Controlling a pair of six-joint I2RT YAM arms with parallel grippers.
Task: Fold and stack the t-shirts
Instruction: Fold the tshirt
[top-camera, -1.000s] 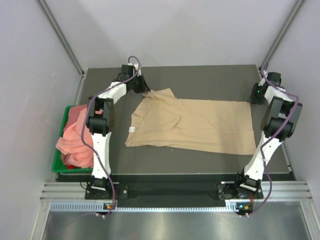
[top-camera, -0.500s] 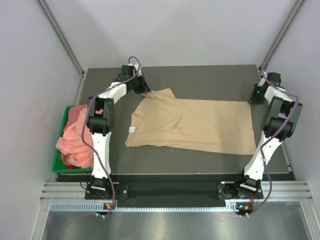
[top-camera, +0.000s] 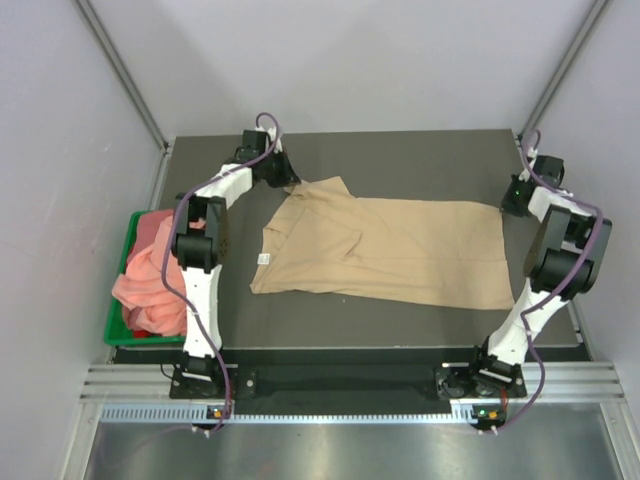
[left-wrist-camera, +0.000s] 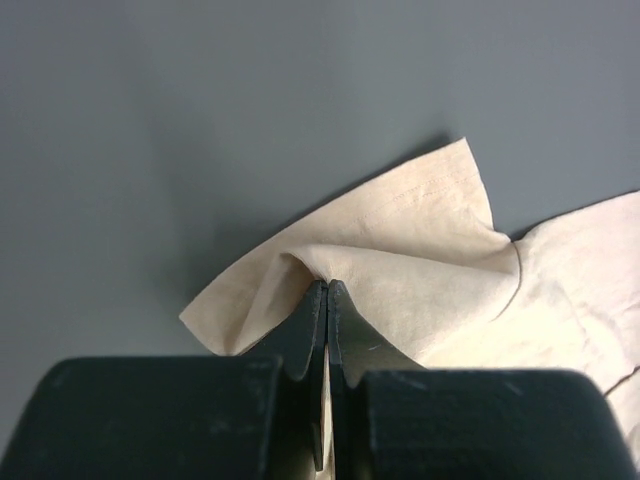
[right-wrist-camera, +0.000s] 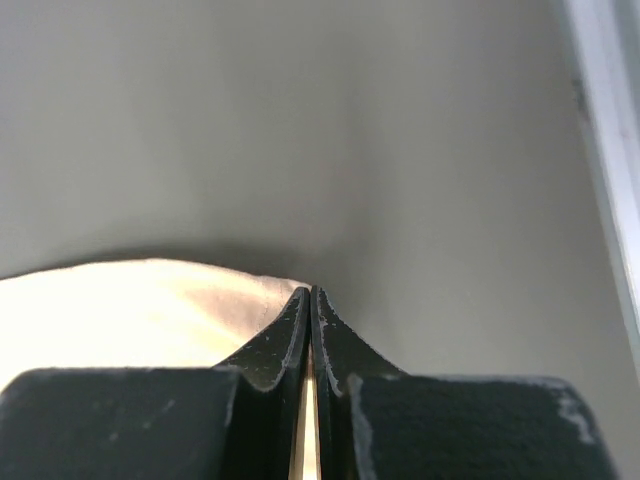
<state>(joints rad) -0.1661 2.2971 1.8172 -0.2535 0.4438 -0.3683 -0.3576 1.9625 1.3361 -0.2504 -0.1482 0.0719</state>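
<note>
- On the dark table (top-camera: 400, 160), the tan t-shirt (top-camera: 400, 250) lies spread flat between the two arms, its small white neck label (top-camera: 264, 258) at the left end and its hem at the right
- At the far left corner of the cloth, the left gripper (left-wrist-camera: 327, 292) is clenched on a raised fold of what looks like a sleeve, and the wrist view shows the jaws pressed together with fabric tenting up around them
- At the far right corner, the right gripper (right-wrist-camera: 310, 297) is likewise closed, with a thin pale sliver of the hem caught between its jaws and the rest of the cloth trailing off to the left
- The salmon-pink t-shirts (top-camera: 150, 275) sit heaped in the green bin (top-camera: 120, 335) beside the left arm's base, spilling over its rim, well apart from the tan one
- The shirt is light, limp and thin, so it will sag and drag wherever it is unsupported, and it has wrinkles bunched near the collar
- Corners and seamed edges look like the best holds, since the doubled cloth gives the jaws more to bite; a single-layer pinch may slip if pulled hard against the table's friction
</note>
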